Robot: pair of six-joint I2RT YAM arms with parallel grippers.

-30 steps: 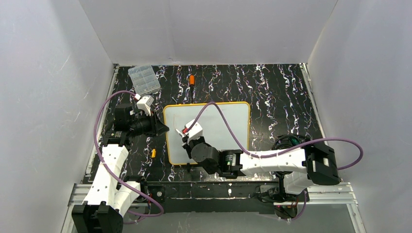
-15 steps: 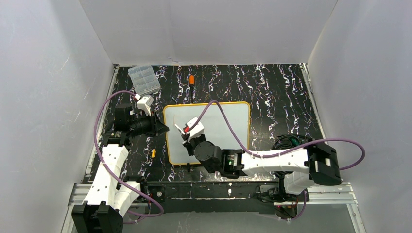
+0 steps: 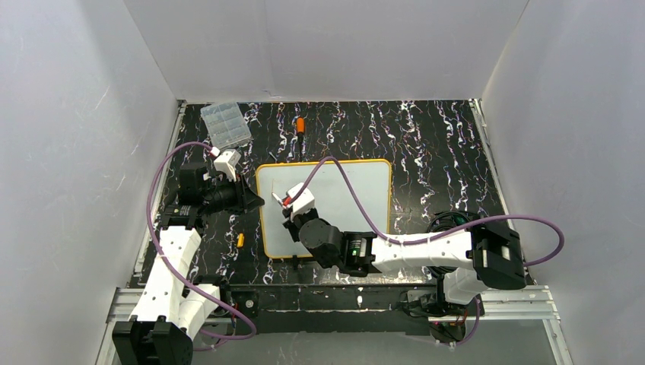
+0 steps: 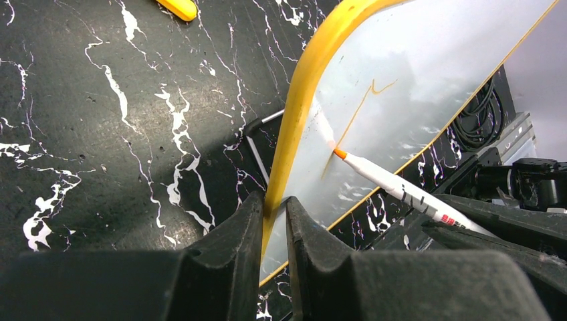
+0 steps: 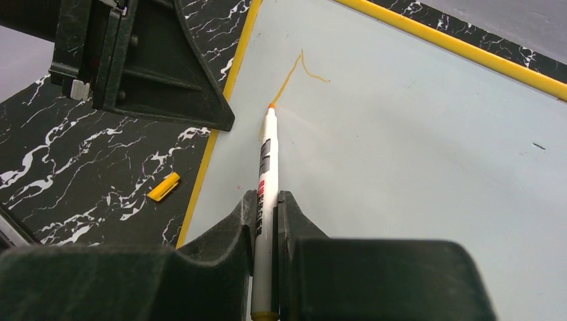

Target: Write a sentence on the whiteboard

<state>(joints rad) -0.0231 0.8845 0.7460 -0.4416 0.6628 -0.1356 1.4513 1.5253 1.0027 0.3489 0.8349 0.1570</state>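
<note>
Orange tip of the marker sits on the whiteboard at the foot of the barely begun sentence, just inside the left rim; right gripper pinches the shaft, blank board lies rightward, left gripper clamps the rim.

A lab robot cell
White panel walls enclose a black marbled table, with an aluminium rail along its near edge.

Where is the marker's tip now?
In the right wrist view, the marker's tip sits on the whiteboard near its left rim, at the end of an orange stroke.
</note>
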